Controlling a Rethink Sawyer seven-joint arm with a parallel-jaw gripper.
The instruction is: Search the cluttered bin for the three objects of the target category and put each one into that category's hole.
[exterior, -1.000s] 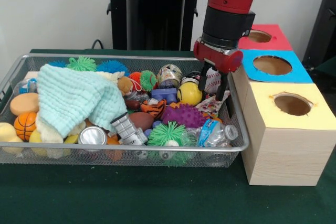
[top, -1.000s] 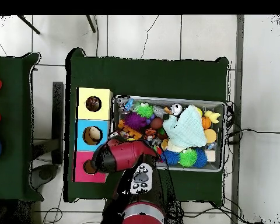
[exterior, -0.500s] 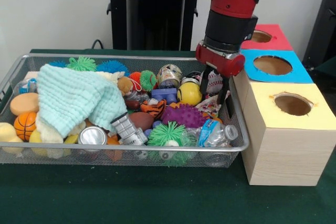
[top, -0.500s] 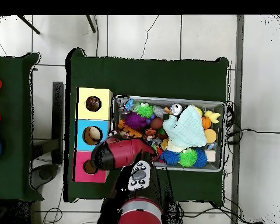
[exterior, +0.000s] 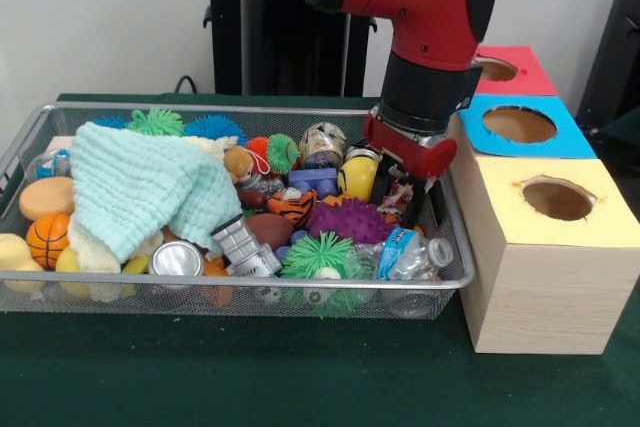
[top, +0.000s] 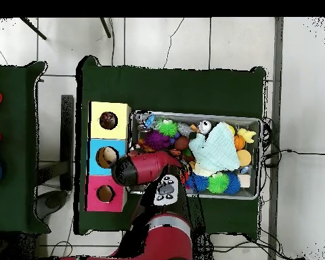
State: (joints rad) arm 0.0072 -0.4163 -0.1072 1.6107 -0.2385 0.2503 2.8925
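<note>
The cluttered bin (exterior: 250, 288) is a long silver wire-mesh basket full of toys; in the overhead view (top: 257, 123) it lies to the right of the boxes. My gripper (exterior: 410, 203) is down inside the bin's right end, beside the yellow-topped box (exterior: 590, 209). Its fingers stand apart, open, over a crumpled wrapper between a yellow ball (exterior: 355, 175) and the bin's right wall. Nothing is held. In the overhead view the red arm (top: 141, 169) hides the gripper.
Three wooden boxes with holes stand in a row: yellow, blue (exterior: 565, 142) and red (exterior: 530, 77). A mint cloth (exterior: 140, 187) covers the bin's left half. A purple spiky ball (exterior: 350, 219), a green spiky ball (exterior: 318, 252) and a plastic bottle (exterior: 410, 252) lie near the gripper.
The gripper has come down from above the rim into the bin's right end and shifted slightly left. It now hides the baseball behind it. The toys have not moved.
</note>
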